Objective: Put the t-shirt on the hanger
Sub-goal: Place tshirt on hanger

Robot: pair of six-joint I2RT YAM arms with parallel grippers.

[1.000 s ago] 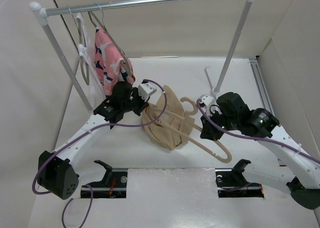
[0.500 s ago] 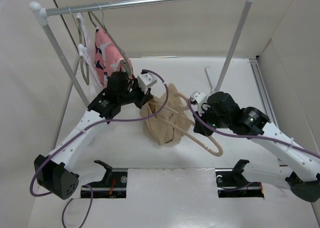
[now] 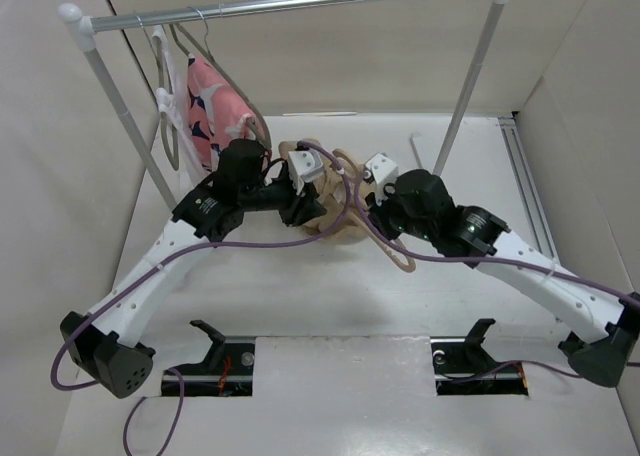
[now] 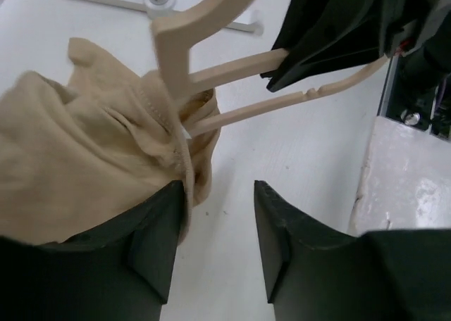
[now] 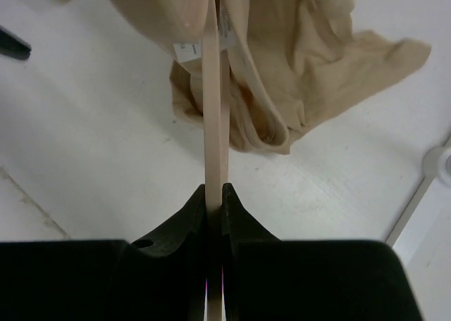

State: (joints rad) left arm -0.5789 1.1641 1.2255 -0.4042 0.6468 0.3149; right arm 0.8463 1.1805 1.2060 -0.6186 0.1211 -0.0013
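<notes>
The tan t-shirt [image 3: 328, 224] lies bunched on the table, mostly hidden under both wrists. In the left wrist view the t-shirt [image 4: 77, 159] is gathered round the neck of the cream hanger [image 4: 232, 71], whose arms run into the fabric. My left gripper [image 4: 220, 191] is open, with fabric resting against its left finger [image 4: 158, 222] and bare table between the jaws. My right gripper [image 5: 215, 189] is shut on one arm of the hanger [image 5: 213, 89], which reaches into the shirt [image 5: 296, 67]. In the top view the hanger's free end [image 3: 392, 256] sticks out below the right wrist.
A clothes rack stands at the back, its rail [image 3: 300, 1] holding a pink patterned garment [image 3: 225, 116] and thin grey hangers [image 3: 165, 126] at the left. Its right post [image 3: 465, 86] and white foot [image 3: 420, 146] stand close behind the right arm. Walls close both sides.
Both arms moved toward each other. The right gripper carried the hanger left and back into the shirt. The shirt is more bunched and hidden under the wrists.
</notes>
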